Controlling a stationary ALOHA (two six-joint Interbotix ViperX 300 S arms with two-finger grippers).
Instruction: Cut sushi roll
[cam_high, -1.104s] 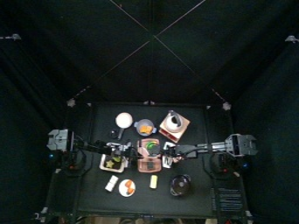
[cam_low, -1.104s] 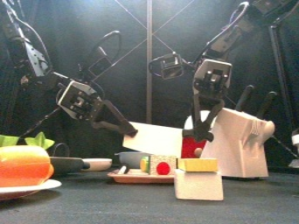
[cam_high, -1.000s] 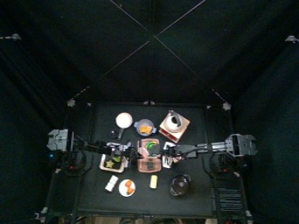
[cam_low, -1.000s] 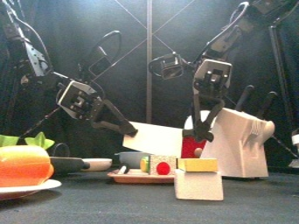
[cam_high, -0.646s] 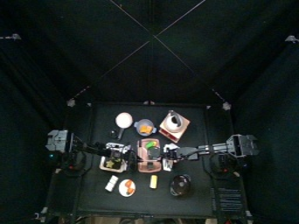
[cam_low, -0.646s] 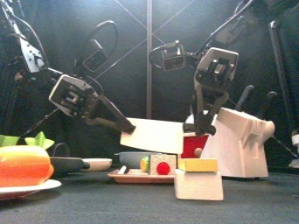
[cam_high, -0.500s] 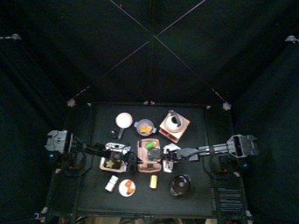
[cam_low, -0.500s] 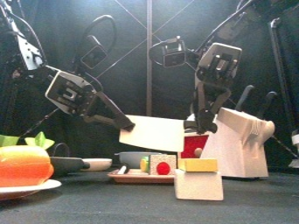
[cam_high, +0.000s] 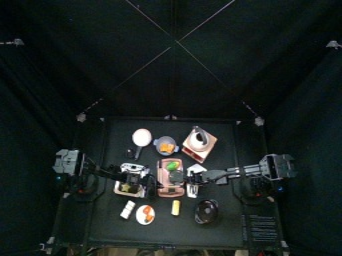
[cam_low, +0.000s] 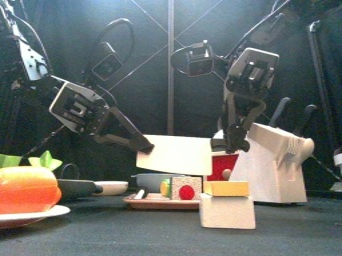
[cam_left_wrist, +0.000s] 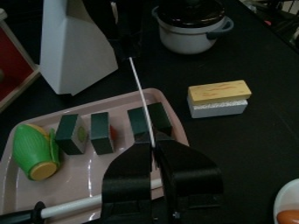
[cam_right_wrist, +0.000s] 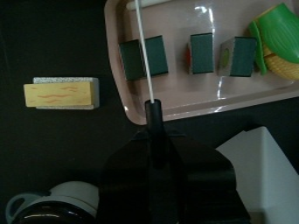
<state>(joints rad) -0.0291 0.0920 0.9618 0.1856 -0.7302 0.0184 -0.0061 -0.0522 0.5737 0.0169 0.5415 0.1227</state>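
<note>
The sushi roll (cam_low: 187, 190) lies on the pink tray (cam_low: 140, 203) as several short dark-green slices (cam_left_wrist: 101, 131) (cam_right_wrist: 201, 52), one showing a red spot. A green-and-yellow piece (cam_left_wrist: 35, 150) lies at the tray's (cam_left_wrist: 82, 173) end. A flat white knife blade (cam_low: 177, 156) hangs above the tray between both grippers. My left gripper (cam_low: 140, 148) is shut on its left end, and my right gripper (cam_low: 222, 146) meets its upper right corner. In each wrist view a thin pale edge (cam_left_wrist: 140, 101) (cam_right_wrist: 142, 52) runs out from between shut jaws, over the slices.
A white knife block (cam_low: 278, 160) stands right of the tray, with a red object (cam_low: 225, 165) beside it. A yellow-topped white block (cam_low: 225, 192) sits in front, a black pot (cam_left_wrist: 193, 22) nearby, and a plate of orange and green food (cam_low: 27, 192) at front left.
Both arms have shifted a little. The left gripper moved a little toward the front with the white blade. The right wrist shifted a little while its fingertips stayed by the blade's corner.
</note>
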